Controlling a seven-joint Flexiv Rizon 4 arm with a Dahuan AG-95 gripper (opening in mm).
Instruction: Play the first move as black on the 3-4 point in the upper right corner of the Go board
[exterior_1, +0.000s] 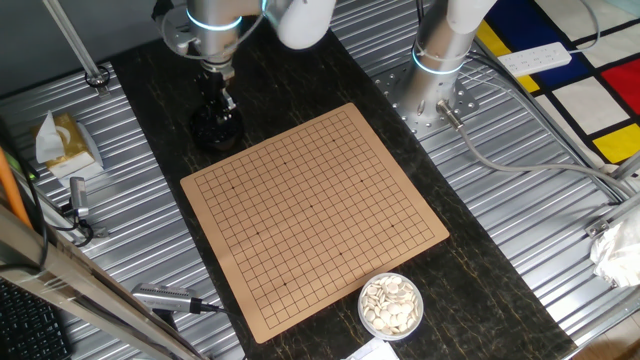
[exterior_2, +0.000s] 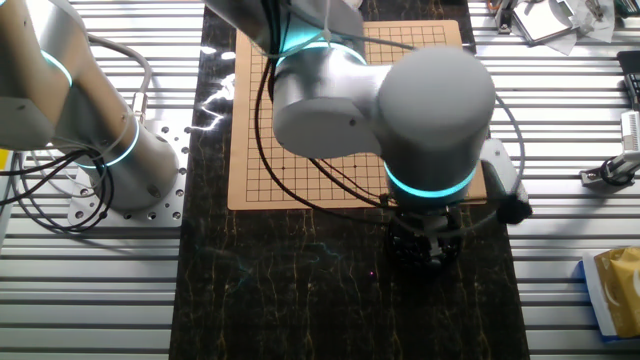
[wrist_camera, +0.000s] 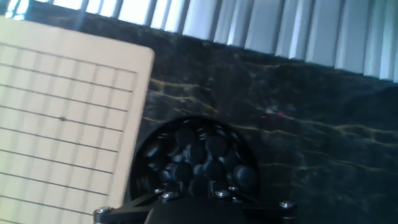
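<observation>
Presently: gripper (exterior_1: 218, 103) above bowl of black stones (wrist_camera: 198, 155), beside empty Go board (exterior_1: 310, 210); jaw state indiscernible.

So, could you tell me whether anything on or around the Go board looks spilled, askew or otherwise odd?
Nothing stands out. The Go board lies flat with no stones on it, the white stones sit inside their bowl, and the black stones are contained in their bowl beside the board's corner, with the gripper above them. No spills show.

Go board (exterior_1: 310, 215) seemingly bare — open overhead.
</observation>
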